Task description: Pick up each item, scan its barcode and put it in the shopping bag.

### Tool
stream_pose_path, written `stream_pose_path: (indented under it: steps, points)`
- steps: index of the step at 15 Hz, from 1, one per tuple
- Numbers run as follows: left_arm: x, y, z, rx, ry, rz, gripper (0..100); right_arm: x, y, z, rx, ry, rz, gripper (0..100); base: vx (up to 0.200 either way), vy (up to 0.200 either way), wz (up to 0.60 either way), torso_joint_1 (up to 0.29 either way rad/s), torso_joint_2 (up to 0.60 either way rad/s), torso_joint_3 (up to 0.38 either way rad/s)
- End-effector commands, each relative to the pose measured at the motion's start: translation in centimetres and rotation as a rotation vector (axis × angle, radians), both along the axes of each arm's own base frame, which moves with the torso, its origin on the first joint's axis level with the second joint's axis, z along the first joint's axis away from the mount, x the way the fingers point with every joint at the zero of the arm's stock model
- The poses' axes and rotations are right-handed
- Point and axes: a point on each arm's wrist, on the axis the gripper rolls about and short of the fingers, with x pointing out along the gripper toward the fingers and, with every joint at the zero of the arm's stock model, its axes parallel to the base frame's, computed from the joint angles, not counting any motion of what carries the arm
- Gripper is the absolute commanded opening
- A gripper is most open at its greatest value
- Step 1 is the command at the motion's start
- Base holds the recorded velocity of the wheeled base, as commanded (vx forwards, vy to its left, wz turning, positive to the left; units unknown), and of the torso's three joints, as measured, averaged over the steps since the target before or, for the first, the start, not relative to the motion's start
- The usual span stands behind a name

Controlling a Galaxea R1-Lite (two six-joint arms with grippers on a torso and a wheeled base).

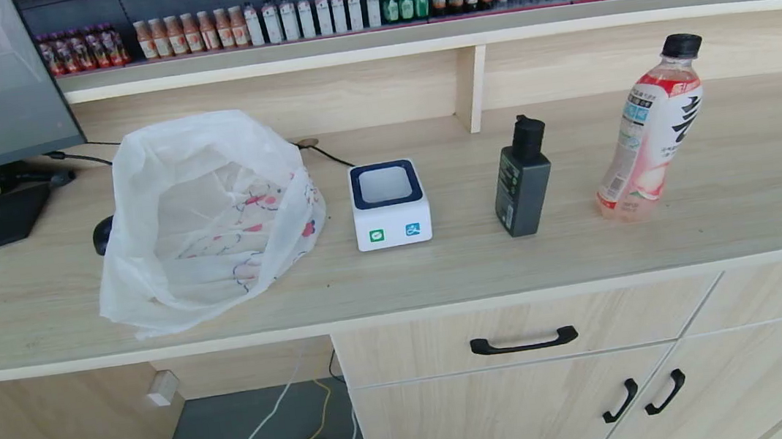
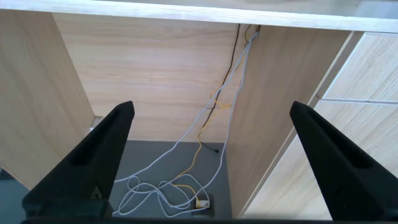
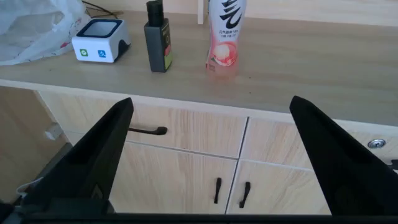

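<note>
left end effector (image 2: 211, 112) agape, empty | right end effector (image 3: 211, 106) likewise | bag (image 1: 207, 218) near counter (image 1: 587, 256) edge

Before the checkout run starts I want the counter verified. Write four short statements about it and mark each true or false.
The white plastic shopping bag stands open on the light wooden counter, on the robot's left of the white cube scanner. True.
The dark grey pump bottle lies on its side. False: it stands upright.
The pink drink bottle with a black cap is inside the bag. False: it stands on the counter.
The left gripper and the right gripper are both open and hold nothing. True.
</note>
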Motion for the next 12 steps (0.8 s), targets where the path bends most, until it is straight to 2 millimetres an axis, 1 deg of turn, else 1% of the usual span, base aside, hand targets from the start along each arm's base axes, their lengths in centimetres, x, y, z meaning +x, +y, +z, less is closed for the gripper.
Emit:
stream_pose_path:
  steps: [1,4,7,8,11,12]
  points:
    - [0.0,0.0,0.0,0.0,-0.001,0.0,100,2.9,0.1,2.2,-0.019,0.071,0.008,100,0.0,0.0,0.0,0.0,0.0,0.0]
    - [0.0,0.0,0.0,0.0,-0.001,0.0,100,4.5,0.2,2.8,-0.081,0.104,0.015,100,0.0,0.0,0.0,0.0,0.0,0.0]
    - [0.0,0.0,0.0,0.0,-0.001,0.0,100,5.5,0.9,3.1,-0.104,0.121,0.136,100,0.0,0.0,0.0,0.0,0.0,0.0]
    - [0.0,0.0,0.0,0.0,-0.001,0.0,100,6.0,1.0,3.2,-0.112,0.123,0.145,100,0.0,0.0,0.0,0.0,0.0,0.0]
    - [0.0,0.0,0.0,0.0,-0.001,0.0,100,7.6,1.7,3.4,-0.128,0.09,0.192,100,0.0,0.0,0.0,0.0,0.0,0.0]
    - [0.0,0.0,0.0,0.0,-0.001,0.0,100,8.6,2.2,3.7,-0.129,0.069,0.217,100,0.0,0.0,0.0,0.0,0.0,0.0]
